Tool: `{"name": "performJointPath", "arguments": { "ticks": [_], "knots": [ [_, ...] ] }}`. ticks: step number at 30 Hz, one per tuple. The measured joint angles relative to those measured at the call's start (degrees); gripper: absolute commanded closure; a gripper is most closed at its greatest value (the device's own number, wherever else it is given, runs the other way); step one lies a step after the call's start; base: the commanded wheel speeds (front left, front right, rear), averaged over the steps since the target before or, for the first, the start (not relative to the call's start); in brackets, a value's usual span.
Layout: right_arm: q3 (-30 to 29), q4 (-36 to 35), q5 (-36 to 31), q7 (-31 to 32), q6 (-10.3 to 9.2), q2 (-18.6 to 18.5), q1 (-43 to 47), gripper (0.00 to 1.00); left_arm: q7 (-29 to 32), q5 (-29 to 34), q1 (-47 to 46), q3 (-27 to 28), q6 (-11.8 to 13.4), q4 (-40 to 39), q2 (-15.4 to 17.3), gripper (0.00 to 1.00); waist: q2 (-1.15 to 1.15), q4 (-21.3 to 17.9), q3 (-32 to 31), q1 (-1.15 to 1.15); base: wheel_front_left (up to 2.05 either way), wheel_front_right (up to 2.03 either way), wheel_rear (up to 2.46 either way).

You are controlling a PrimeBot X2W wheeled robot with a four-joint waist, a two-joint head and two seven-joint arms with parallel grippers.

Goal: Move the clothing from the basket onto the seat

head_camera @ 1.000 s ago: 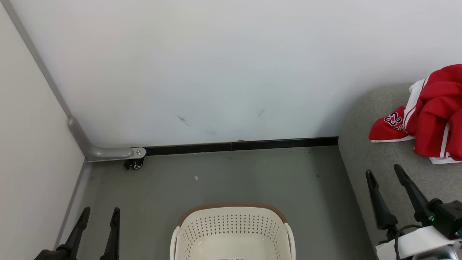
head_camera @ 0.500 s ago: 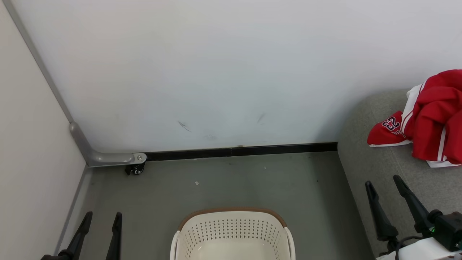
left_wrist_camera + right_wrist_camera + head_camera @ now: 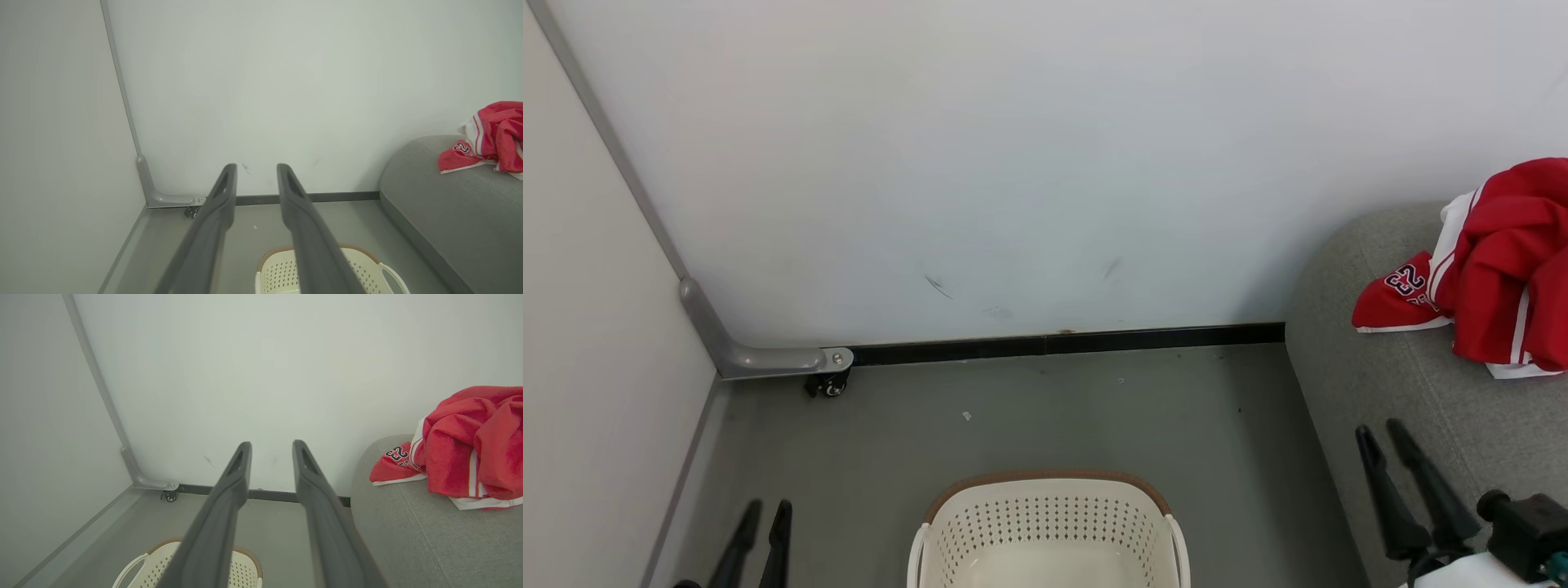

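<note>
Compared with half a second earlier, the left gripper (image 3: 768, 510) and right gripper (image 3: 1378, 430) sit lower in the head view. Each pair of fingers is drawn closer together yet still parted, gripping nothing. The clothing (image 3: 1494, 278) lies heaped on the seat (image 3: 1380, 376) at far right, well apart from the basket (image 3: 1049, 475) on the grey floor (image 3: 1094, 408). A black skirting (image 3: 1062, 343) and a small caster (image 3: 829, 384) stand at the wall's foot. One garment reads "23" (image 3: 1409, 280).

Red clothing (image 3: 492, 136) on grey seat (image 3: 429, 216)
</note>
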Motion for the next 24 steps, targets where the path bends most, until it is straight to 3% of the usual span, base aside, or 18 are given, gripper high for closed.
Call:
{"name": "performJointPath", "arguments": {
  "ticks": [9,24],
  "knots": [
    [1.2,3.1,1.8,0.2,0.00,1.5,2.3,1.00,0.5,-1.9,1.1,-1.0,0.0,3.2,-2.3,1.00,0.00,0.0,0.1,0.00,0.00,0.00,0.00],
    [1.4,3.5,16.7,1.6,-0.01,2.0,2.2,1.00,3.4,-13.5,0.5,0.3,-1.0,4.5,-2.9,1.00,0.00,-0.2,0.6,0.06,0.00,0.00,0.00]
  ]
}}
